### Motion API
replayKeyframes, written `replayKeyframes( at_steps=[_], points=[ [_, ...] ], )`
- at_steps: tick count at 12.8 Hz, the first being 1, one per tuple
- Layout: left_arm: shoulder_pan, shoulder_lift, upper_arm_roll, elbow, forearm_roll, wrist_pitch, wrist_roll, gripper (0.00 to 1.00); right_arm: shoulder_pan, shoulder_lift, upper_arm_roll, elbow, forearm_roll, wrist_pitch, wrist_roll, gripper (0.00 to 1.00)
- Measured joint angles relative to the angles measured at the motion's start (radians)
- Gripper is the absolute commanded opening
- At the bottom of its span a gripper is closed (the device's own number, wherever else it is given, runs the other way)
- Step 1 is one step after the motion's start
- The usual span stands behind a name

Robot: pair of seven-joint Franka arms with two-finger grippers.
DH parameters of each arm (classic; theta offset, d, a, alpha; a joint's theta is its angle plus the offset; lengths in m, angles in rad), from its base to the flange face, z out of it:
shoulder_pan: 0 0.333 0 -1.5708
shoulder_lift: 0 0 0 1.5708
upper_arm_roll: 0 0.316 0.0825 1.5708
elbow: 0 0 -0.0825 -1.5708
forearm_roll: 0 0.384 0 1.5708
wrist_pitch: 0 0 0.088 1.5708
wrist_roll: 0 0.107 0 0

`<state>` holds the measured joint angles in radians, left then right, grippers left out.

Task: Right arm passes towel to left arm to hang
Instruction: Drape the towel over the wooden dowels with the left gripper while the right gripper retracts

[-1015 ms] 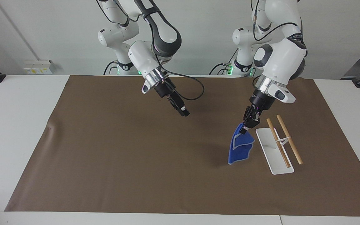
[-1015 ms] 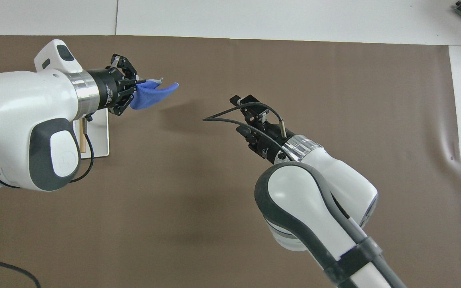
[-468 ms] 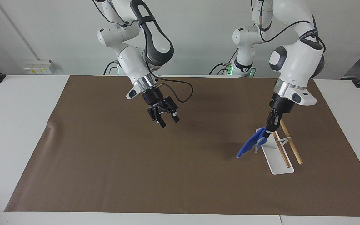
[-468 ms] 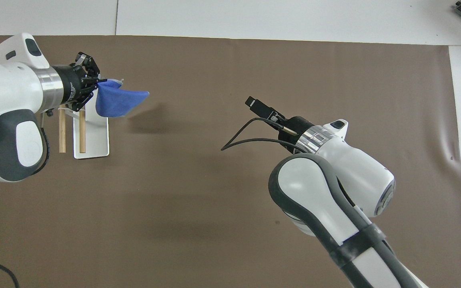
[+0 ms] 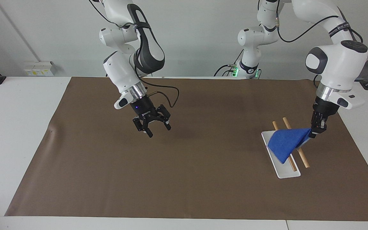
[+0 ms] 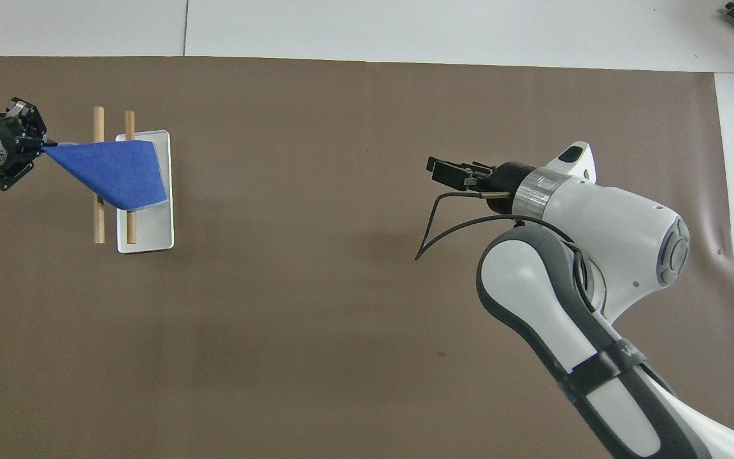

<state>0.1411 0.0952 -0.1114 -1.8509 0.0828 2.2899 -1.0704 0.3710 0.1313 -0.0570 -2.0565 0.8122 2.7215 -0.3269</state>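
Left gripper [image 5: 314,134] pinching one corner of the towel [image 5: 285,143], fingertips closed tight on the cloth, hanging over the mat [image 5: 184,179] just past the rack [image 5: 283,171] toward the left arm's end of the tabletop [image 5: 18,127]. Towel stretching from that pinched corner across both rods [image 5: 302,159] of the rack, spreading into a blue triangle and drooping down over the white base, covering the middle of the rods while leaving their ends showing. Whether resting on the rods or hanging just above them: cannot tell. Rack standing on the mat toward the left arm's end, rods lying parallel, running away from the robots.

Right gripper [image 5: 153,127] hanging in the air over the middle of the mat, toward the right arm's end, well apart from towel and rack, fingers spread wide and holding nothing, blue light glowing on its body, thin black cable [image 6: 443,223] looping loose beside the wrist. Right arm moving back toward its own side.
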Motion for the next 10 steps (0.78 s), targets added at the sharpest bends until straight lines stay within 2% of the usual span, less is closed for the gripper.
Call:
replayKeyframes(
  at_steps=[5, 7, 10],
  points=[
    [0.0, -0.003, 0.038, 0.018, 0.132, -0.014, 0.024, 0.0, -0.15, -0.016, -0.008, 0.067, -0.426, -0.274, -0.002, 1.0],
    [0.0, -0.001, 0.039, 0.015, 0.134, 0.0, 0.047, 0.0, -0.207, -0.027, -0.01, 0.114, -0.537, -0.391, -0.002, 1.0],
    [0.0, 0.03, 0.039, -0.035, 0.135, 0.118, 0.054, 0.0, -0.273, -0.046, -0.011, 0.178, -0.666, -0.551, 0.058, 1.0]
  ],
)
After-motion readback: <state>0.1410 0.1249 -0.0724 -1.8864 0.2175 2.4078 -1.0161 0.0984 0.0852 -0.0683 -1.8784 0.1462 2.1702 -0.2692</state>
